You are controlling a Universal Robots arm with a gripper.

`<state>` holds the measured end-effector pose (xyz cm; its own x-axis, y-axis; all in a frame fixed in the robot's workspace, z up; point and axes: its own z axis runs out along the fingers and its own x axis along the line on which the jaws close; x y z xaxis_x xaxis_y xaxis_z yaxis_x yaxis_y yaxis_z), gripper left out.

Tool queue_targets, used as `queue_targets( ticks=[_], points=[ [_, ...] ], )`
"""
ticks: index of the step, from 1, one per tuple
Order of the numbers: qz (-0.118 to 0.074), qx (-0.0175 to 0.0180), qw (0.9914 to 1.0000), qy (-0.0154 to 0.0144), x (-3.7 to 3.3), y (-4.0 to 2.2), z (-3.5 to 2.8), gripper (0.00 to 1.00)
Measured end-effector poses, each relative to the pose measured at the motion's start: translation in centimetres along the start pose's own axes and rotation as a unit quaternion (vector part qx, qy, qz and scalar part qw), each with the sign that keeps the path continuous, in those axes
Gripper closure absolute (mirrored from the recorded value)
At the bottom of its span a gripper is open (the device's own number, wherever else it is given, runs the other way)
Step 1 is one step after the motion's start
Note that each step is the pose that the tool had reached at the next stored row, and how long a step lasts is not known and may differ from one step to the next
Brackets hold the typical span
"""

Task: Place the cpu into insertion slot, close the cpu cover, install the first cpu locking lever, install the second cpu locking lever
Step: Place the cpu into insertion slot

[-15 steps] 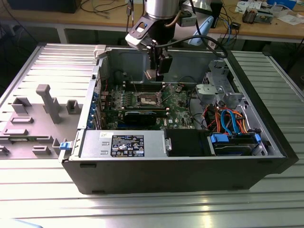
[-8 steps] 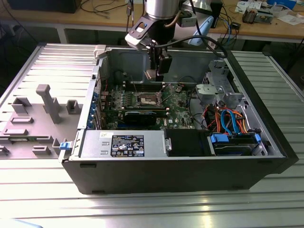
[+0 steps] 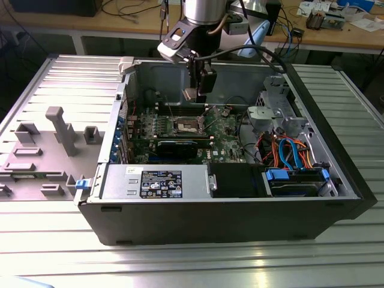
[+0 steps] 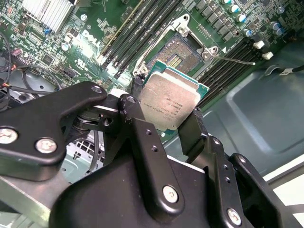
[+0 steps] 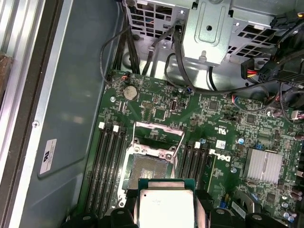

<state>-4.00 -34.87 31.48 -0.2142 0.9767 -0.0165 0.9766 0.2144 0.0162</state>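
My gripper [image 3: 194,94] hangs inside the open computer case, shut on the cpu [image 3: 188,94], a small flat square chip with a silver-grey top. In both wrist views the black fingers [image 4: 134,111] clamp two opposite edges of the cpu [image 4: 167,101], which is held above the green motherboard. The insertion slot [image 5: 145,170] lies open just beyond the cpu [image 5: 165,206], its dark contact field bare. The cpu cover [image 5: 158,126], a thin silver frame, is swung open at the far side of the slot. In the exterior view the insertion slot [image 3: 186,125] sits below and a little in front of the gripper.
Black memory slots [image 5: 107,161] flank the socket on both sides. A thin wire lever [image 4: 235,59] sticks out beside the socket. A grey power-supply box [image 3: 156,182] and blue drive bays [image 3: 297,180] fill the case front. A grey fixture [image 3: 63,129] stands at the exterior view's left.
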Motion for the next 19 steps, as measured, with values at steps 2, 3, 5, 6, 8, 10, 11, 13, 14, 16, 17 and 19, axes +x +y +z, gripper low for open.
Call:
queue_targets(
  ticks=[2,3,5,6,8,10,11,13,14,16,17,19],
  points=[
    [0.003,0.0001,1.00000,-0.0001,0.00,0.00,0.01,0.45],
    [0.004,0.0001,0.99999,-0.0001,0.00,0.00,0.02,0.45],
    [0.006,0.0001,0.99998,-0.0001,0.00,0.00,0.03,0.45],
    [0.008,0.0002,0.99997,-0.0002,0.00,0.00,0.03,0.45],
    [0.011,0.0002,0.99994,-0.0002,0.00,0.00,0.05,0.45],
    [0.012,0.0002,0.99992,-0.0003,0.00,0.00,0.06,0.45],
    [0.013,0.0003,0.99991,-0.0003,0.00,0.00,0.06,0.45],
    [0.015,0.0003,0.99989,-0.0003,0.00,0.00,0.07,0.45],
    [0.017,0.0003,0.99986,-0.0004,0.00,0.00,0.08,0.45],
    [0.019,0.0004,0.99982,-0.0004,0.00,0.00,0.08,0.45],
    [0.020,0.0004,0.99980,-0.0005,0.00,0.00,0.09,0.45],
    [0.021,0.0004,0.99977,-0.0006,0.00,0.00,0.10,0.45]
  ],
)
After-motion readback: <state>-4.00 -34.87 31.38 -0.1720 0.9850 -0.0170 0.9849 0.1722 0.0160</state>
